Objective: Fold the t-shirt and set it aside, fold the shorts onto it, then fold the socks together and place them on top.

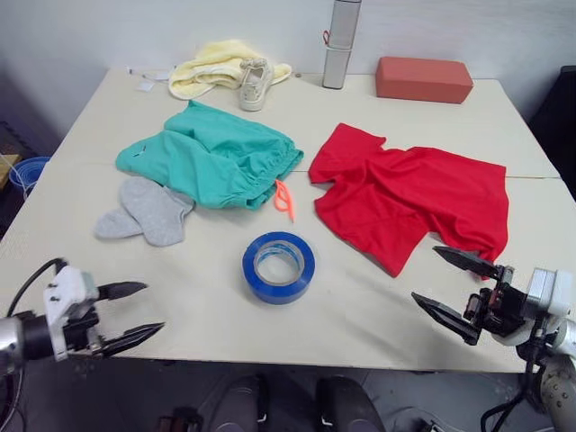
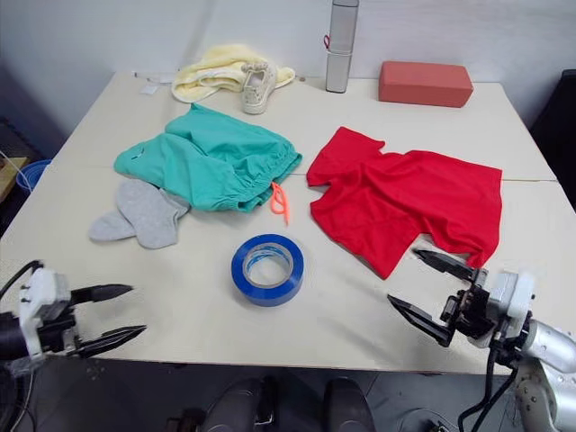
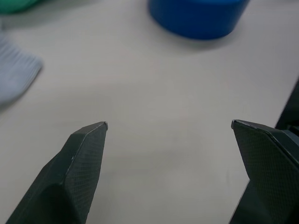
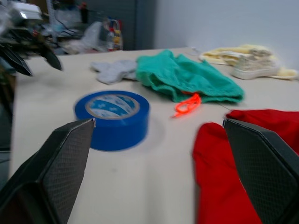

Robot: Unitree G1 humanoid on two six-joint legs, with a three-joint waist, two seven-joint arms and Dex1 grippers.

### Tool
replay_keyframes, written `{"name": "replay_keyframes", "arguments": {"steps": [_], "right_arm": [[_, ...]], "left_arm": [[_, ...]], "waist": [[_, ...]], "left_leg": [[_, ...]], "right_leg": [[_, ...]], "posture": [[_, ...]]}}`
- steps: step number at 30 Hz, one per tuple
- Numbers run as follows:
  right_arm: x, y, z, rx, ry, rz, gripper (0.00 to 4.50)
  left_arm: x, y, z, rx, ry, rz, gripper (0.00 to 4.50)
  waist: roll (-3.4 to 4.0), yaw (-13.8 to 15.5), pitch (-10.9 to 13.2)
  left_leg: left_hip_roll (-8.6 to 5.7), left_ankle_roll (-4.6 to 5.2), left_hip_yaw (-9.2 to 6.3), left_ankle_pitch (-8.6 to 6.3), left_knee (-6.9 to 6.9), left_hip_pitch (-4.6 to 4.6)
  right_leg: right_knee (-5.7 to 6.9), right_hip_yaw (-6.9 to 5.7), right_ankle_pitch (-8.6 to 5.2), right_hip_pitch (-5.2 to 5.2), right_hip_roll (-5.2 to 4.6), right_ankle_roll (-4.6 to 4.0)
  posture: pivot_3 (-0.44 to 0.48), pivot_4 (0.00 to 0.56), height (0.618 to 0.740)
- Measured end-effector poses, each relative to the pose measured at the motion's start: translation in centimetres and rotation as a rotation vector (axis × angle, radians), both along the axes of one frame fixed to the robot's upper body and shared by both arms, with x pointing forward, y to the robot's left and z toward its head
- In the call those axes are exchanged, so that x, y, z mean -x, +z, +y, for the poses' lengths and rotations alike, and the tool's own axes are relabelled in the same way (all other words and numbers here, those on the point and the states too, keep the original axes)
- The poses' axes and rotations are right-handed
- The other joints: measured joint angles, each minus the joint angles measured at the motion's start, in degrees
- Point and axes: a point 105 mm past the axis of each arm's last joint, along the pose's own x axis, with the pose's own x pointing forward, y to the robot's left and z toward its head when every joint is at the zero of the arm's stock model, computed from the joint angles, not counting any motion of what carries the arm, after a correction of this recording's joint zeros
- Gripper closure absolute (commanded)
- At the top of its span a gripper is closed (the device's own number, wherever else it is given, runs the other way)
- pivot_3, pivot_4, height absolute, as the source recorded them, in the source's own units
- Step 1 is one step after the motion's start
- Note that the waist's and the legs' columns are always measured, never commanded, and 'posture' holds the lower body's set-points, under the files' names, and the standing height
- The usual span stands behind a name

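We see the desk (image 1: 378, 108) carrying everything. The t-shirt (image 1: 409, 202) lies rumpled and unfolded on its right half. The shorts (image 1: 211, 157) lie bunched left of centre, their orange drawstring (image 1: 283, 200) trailing toward the t-shirt. The socks (image 1: 144, 211) lie flat, touching the shorts' near left edge. A blue tape roll (image 1: 279, 266) sits near the front, between the garments. Our left gripper (image 1: 133, 313) hovers released at the front left edge, and our right gripper (image 1: 454, 286) hangs released just by the t-shirt's near hem, both holding nothing.
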Motion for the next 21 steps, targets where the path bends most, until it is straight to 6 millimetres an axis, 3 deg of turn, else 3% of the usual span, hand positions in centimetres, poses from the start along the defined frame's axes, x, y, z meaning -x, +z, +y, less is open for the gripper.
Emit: {"name": "replay_keyframes", "arguments": {"steps": [3,5,13,14,15,16,18,21], "right_arm": [[0.2,0.3,0.3,0.014,0.027,-0.016,0.0],[0.3,0.5,0.6,0.021,0.041,-0.027,0.0],[0.4,0.4,0.6,0.026,0.047,-0.016,0.0],[0.6,0.2,0.3,0.032,0.037,-0.012,0.0],[0.6,-0.2,0.0,0.045,0.024,-0.001,0.0],[0.5,-0.7,0.1,0.052,0.033,0.013,0.0],[0.7,-1.0,0.7,0.063,0.065,-0.005,0.0],[1.6,-2.4,0.1,0.068,0.047,0.035,0.0]], "left_arm": [[-1.1,1.3,-3.7,-0.123,-0.187,-0.027,0.03],[-1.2,1.3,-4.6,-0.18,-0.243,-0.032,0.03],[-1.1,0.3,-4.8,-0.205,-0.248,0.015,0.03],[-1.8,0.3,-5.5,-0.205,-0.27,0.0,0.03],[-3.6,1.0,-7.3,-0.201,-0.313,-0.066,0.03],[-5.3,2.2,-10.8,-0.194,-0.409,-0.172,0.03],[-5.8,2.8,-15.4,-0.23,-0.562,-0.254,0.03],[-6.1,2.0,-16.2,-0.244,-0.586,-0.225,0.03]], "waist": [[-0.04,0.37,-0.02],[0.02,0.22,-0.06],[0.02,-0.32,-0.05],[0.02,-0.04,-0.04],[0.24,1.38,-0.05],[0.26,2.9,0.0],[-0.05,3.31,-0.18],[-0.1,1.59,-0.29]], "left_leg": [[-0.07,0.15,0.04,0.09,0.01,-0.01],[-0.08,0.19,0.09,0.1,-0.01,0.01],[0.03,0.23,0.11,0.15,0.06,0.0],[0.02,0.24,0.07,0.15,0.11,0.0],[-0.16,0.33,-0.04,0.22,0.14,0.1],[-0.21,0.18,-0.06,0.18,0.35,-0.04],[-0.21,0.14,0.15,0.31,0.37,-0.31],[-0.09,0.51,0.51,0.32,0.33,-0.27]], "right_leg": [[0.0,0.05,0.01,0.02,0.01,0.0],[-0.01,0.08,0.01,0.01,0.02,0.01],[0.08,0.08,0.01,0.0,0.15,0.01],[0.06,0.06,0.02,0.06,0.14,0.04],[0.06,-0.01,0.04,0.19,0.07,0.08],[0.1,-0.11,0.1,0.05,0.06,0.18],[0.12,0.09,0.41,0.03,0.11,0.29],[0.02,0.21,0.42,0.04,0.18,0.32]], "posture": [[0.0,0.15,0.74],[0.0,0.15,0.74],[0.0,0.15,0.74],[0.0,0.15,0.74],[0.0,0.15,0.74],[0.0,0.15,0.74],[0.0,0.15,0.74],[0.0,0.15,0.74]]}}
